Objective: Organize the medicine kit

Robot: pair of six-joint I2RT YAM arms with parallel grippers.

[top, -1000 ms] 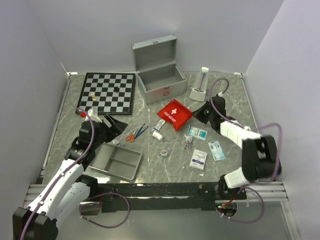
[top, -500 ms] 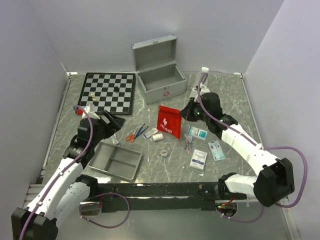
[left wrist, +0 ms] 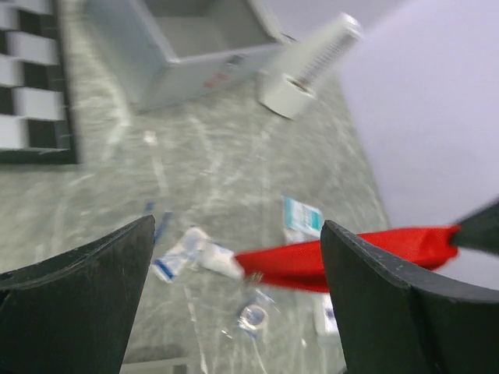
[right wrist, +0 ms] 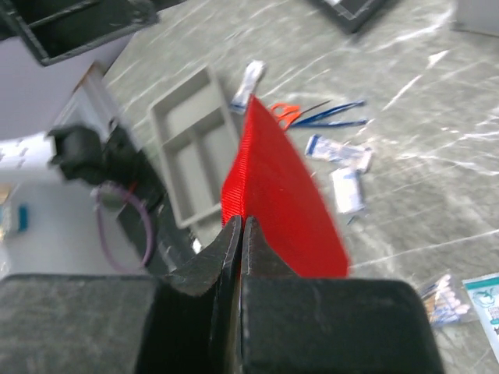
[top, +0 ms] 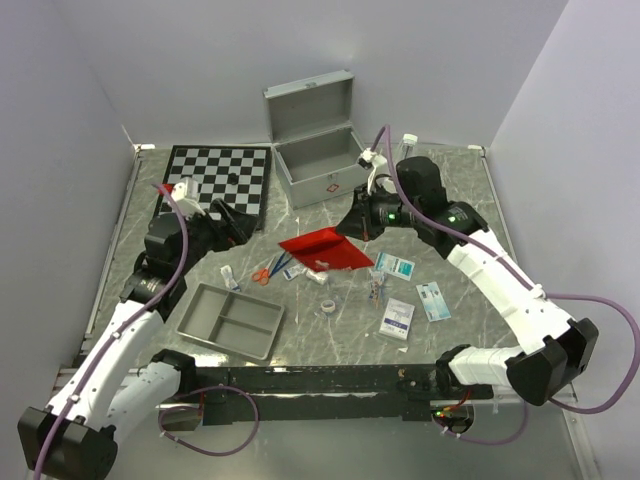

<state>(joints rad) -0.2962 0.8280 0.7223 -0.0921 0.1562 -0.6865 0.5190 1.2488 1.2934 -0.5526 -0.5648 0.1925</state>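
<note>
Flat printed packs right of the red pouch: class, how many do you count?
3: a teal pack beside the red pouch, a white pack in front of it, a pale pack rightmost. The lifted pouch may hide more.

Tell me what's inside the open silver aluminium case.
Inside the silver aluminium case, only bare grey walls and floor show, no items. Its front wall hides the nearest strip of floor.

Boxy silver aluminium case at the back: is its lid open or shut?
Open. The hinged lid stands upright behind the boxy silver aluminium case, and the top view looks straight down into its interior.
</note>
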